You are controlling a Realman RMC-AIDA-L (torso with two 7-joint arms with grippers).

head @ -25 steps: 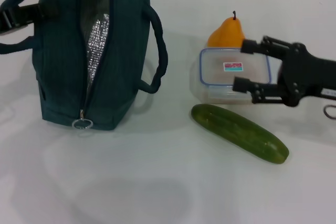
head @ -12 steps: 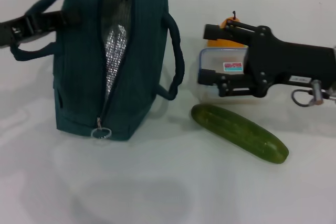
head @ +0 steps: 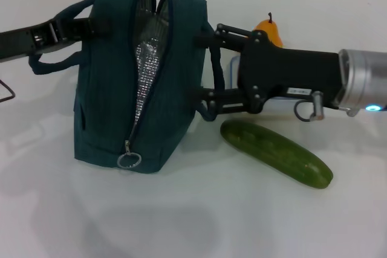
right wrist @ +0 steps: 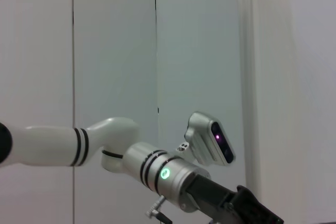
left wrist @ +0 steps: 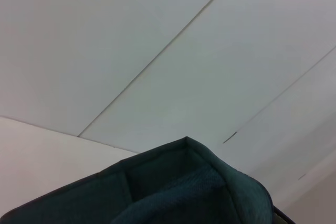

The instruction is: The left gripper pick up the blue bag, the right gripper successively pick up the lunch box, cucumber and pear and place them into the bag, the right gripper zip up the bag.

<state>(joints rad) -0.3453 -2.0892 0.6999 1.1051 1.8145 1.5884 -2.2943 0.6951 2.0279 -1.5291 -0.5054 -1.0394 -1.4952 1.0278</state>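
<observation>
The blue bag (head: 115, 89) stands unzipped, its silver lining showing through the gap. My left gripper (head: 68, 28) is shut on the bag's left side. From the right, my right gripper (head: 205, 67) reaches to the bag's right side and is open, with one finger above and one below the right handle. Its body hides most of the lunch box (head: 232, 67), so only a sliver of blue rim shows. The orange pear (head: 271, 26) peeks out behind the arm. In front of the arm lies the green cucumber (head: 275, 152). Bag fabric (left wrist: 184, 192) fills the lower left wrist view.
A metal zip ring (head: 129, 160) hangs at the bag's front bottom corner. The white table (head: 193, 222) stretches in front of the bag and cucumber. The right wrist view shows only wall panels and the left arm (right wrist: 157, 171).
The bag has slid to the right with my left gripper holding its left side. My right gripper has moved left across the lunch box to the bag's right side.
</observation>
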